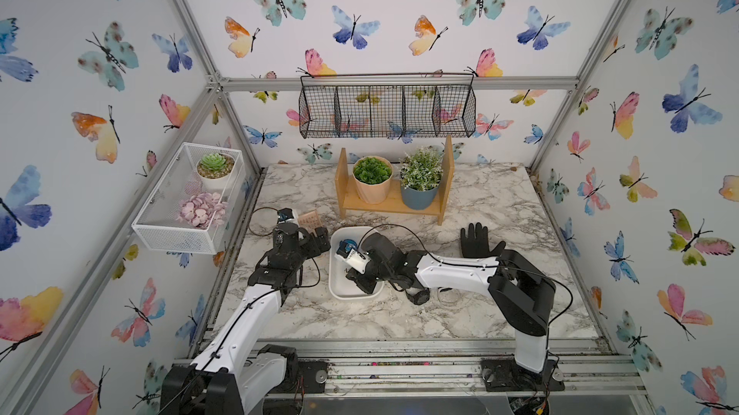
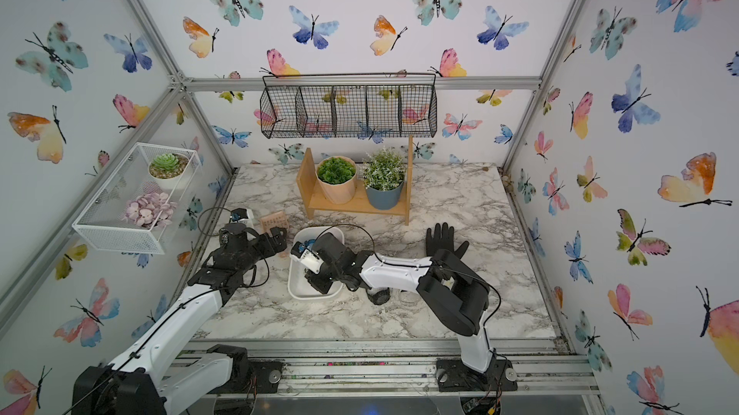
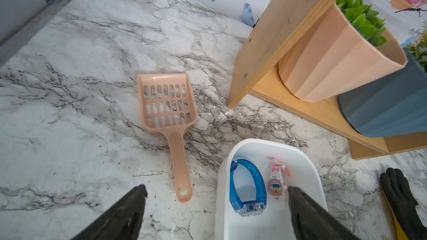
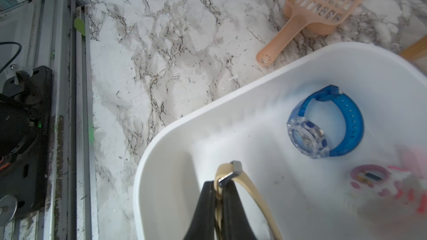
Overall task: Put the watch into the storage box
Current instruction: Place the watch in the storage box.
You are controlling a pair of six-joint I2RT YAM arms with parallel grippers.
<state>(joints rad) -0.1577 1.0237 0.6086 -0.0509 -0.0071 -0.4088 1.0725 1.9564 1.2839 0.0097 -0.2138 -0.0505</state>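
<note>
in both top views the black watch is lying on the table, just beside the box. the right arm is partly hiding it. the right gripper is pointing down into the box. the left gripper is hanging near the box's far corner. a glove is lying flat, well off to the right.

in the left wrist view the left gripper is standing wide open and holding nothing. a blue watch and a pink watch are lying in the box. a scoop is lying beside it.

in the right wrist view the right gripper is squeezing tight on a tan strap with a silver buckle, over the box.
</note>
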